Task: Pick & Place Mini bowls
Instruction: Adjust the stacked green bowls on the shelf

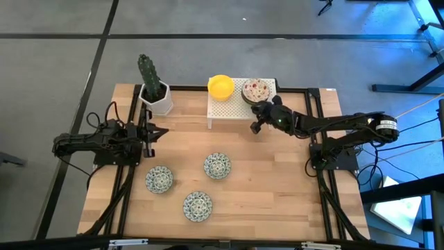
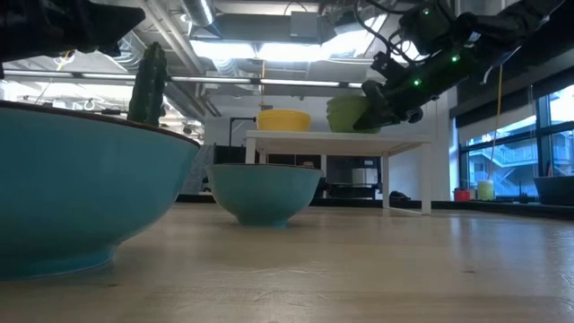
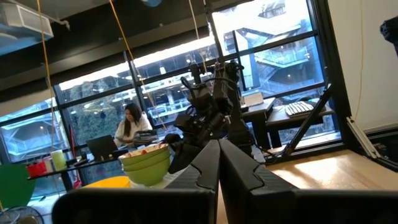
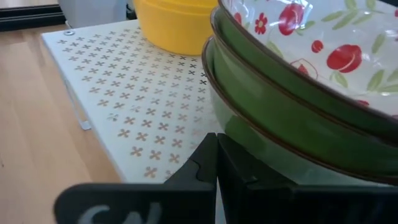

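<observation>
- Three blue-green patterned mini bowls [image 1: 198, 206] are seen on the near tabletop, well apart from the rack.
- The left gripper [image 1: 151, 132] is parked with fingers closed, empty.
- The right gripper [image 1: 258, 117], fingers closed on nothing, is just beside the stacked floral bowls [image 4: 311, 81] on the white perforated rack [image 4: 134, 106]; fingers should be opened before the rim is straddled.

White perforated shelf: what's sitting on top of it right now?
On the white shelf sit a yellow bowl stack and three nested floral bowls. How many yellow bowls are stacked is hidden.
</observation>
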### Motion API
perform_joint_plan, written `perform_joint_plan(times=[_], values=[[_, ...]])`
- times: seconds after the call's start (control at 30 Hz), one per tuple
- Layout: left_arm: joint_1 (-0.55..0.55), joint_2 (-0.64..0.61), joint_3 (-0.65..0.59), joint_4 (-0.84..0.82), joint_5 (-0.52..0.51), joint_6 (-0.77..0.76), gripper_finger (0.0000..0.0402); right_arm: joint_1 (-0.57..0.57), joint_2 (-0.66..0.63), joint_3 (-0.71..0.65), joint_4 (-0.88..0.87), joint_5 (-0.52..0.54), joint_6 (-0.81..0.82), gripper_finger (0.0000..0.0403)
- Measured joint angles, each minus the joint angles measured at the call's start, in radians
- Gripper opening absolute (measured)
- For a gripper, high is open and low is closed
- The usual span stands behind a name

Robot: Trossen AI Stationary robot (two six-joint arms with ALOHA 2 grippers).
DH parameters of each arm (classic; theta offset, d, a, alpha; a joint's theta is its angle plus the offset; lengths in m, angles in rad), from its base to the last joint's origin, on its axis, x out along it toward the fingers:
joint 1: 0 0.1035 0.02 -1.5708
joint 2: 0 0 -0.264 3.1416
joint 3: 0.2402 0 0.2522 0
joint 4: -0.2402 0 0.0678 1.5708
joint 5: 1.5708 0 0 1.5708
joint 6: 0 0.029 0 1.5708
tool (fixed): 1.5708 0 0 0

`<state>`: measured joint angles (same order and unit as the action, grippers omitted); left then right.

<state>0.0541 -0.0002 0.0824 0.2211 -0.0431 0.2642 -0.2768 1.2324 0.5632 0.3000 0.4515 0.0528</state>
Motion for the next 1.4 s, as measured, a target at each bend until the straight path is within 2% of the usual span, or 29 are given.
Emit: perform_joint_plan(times=[0.77, 1.0, 1.4], values=[[0.000, 0.000, 0.000, 0.000, 0.003, 0.000, 0.0005, -0.102, 0.000, 0.000, 0.000, -0.003, -0.012, 0.0004], [0.000, 0.000, 0.000, 0.000, 0.003, 0.000, 0.0002, -0.140, 0.000, 0.000, 0.001, -0.054, -0.012, 0.0004], [0.000, 0.000, 0.000, 0.000, 0.003, 0.001, 0.0002, -0.182, 0.000, 0.000, 0.002, -0.081, -0.015, 0.0004]])
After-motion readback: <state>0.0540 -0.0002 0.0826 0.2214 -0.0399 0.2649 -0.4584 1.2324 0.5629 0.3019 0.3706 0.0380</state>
